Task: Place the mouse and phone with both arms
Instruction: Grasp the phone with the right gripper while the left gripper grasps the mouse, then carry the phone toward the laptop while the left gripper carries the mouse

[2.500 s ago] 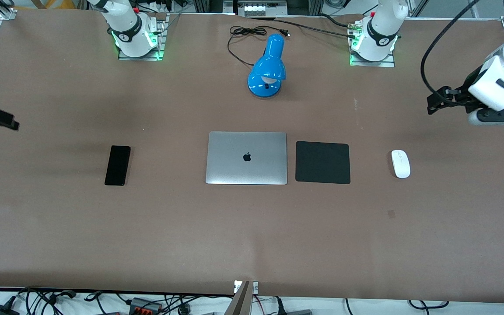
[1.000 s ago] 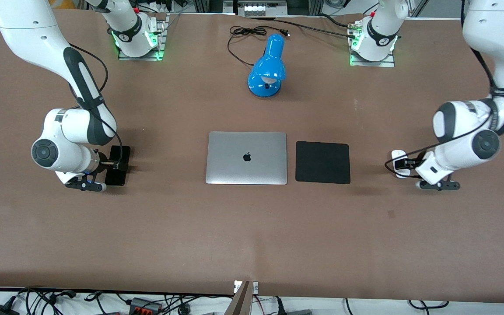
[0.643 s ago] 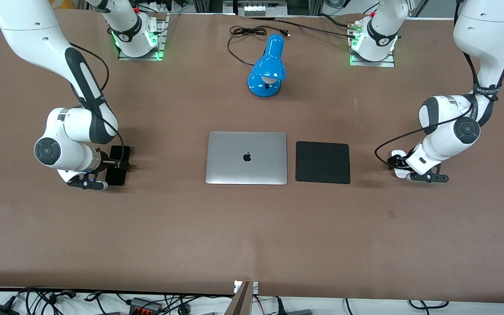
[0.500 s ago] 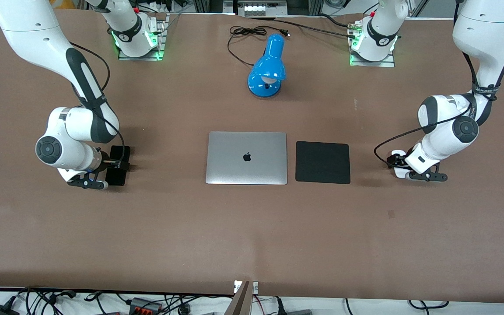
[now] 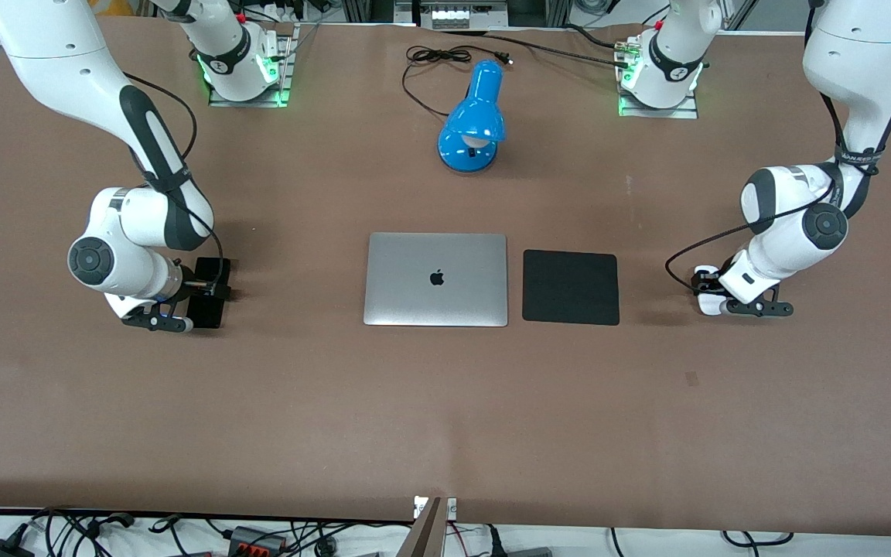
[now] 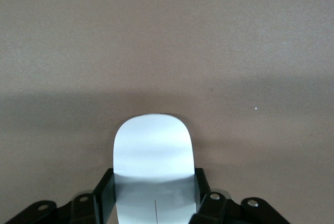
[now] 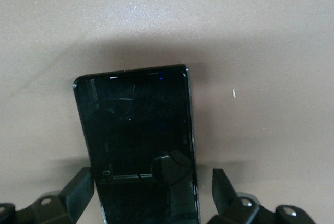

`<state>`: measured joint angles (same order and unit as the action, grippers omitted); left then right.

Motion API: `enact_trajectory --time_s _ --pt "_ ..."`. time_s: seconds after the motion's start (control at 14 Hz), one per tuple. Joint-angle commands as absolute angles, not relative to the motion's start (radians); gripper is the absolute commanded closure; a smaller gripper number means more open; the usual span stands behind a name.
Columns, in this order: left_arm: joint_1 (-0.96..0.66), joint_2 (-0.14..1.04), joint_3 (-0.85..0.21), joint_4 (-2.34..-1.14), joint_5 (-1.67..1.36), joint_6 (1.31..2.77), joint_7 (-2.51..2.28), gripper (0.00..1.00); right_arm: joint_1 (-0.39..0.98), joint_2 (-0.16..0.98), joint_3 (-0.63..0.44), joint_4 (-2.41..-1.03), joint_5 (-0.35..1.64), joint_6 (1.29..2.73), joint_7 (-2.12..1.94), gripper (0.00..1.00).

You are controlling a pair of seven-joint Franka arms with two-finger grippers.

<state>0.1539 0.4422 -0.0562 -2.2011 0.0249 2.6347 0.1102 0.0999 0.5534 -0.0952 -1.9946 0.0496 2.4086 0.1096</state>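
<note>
The white mouse (image 5: 703, 271) lies on the brown table toward the left arm's end. My left gripper (image 5: 713, 291) is down over it. In the left wrist view the mouse (image 6: 153, 145) sits between the black fingers (image 6: 106, 185), which press on both its sides; the gripper (image 6: 154, 177) is shut on it. The black phone (image 5: 206, 314) lies flat toward the right arm's end. My right gripper (image 5: 208, 291) is low over it. In the right wrist view the phone (image 7: 135, 119) lies between the spread fingers (image 7: 222, 182) of the open gripper (image 7: 152, 179), with a gap at one side.
A closed silver laptop (image 5: 436, 278) lies mid-table with a square black mouse pad (image 5: 570, 287) beside it, toward the left arm's end. A blue desk lamp (image 5: 472, 120) and its black cord (image 5: 430, 58) lie farther from the front camera.
Both arms swung in from the table's ends and came down, the right over the phone, the left over the mouse. In the last half second both have barely shifted.
</note>
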Motion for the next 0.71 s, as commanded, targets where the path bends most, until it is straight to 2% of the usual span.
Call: enact_trajectory --time_s 0.0,0.07,0.21,0.36,0.43,0.64 --pt "0.157 0.399 -0.071 -2.178 0.025 2.614 0.123 0.64 0.109 0.531 -0.1 -2.04 0.058 2.456 0.12 0.21" --pt "0.146 0.367 -0.074 -2.146 0.025 2.561 0.121 0.64 0.11 0.528 -0.1 -2.039 0.058 2.456 0.12 0.5" --pt "0.132 0.344 -0.116 -2.0 0.025 2.327 0.094 0.64 0.11 0.526 -0.098 -2.03 0.06 2.454 0.127 0.83" --pt "0.111 0.363 -0.173 -1.82 0.025 2.08 0.01 0.64 0.132 0.525 -0.086 -1.994 0.061 2.445 0.152 0.86" --pt "0.086 0.377 -0.187 -1.774 0.025 2.033 -0.035 0.64 0.15 0.525 -0.075 -1.984 0.06 2.445 0.191 0.85" --pt "-0.07 0.425 -0.189 -1.763 0.023 2.034 -0.173 0.64 0.224 0.529 -0.014 -1.928 0.061 2.445 0.288 0.85"
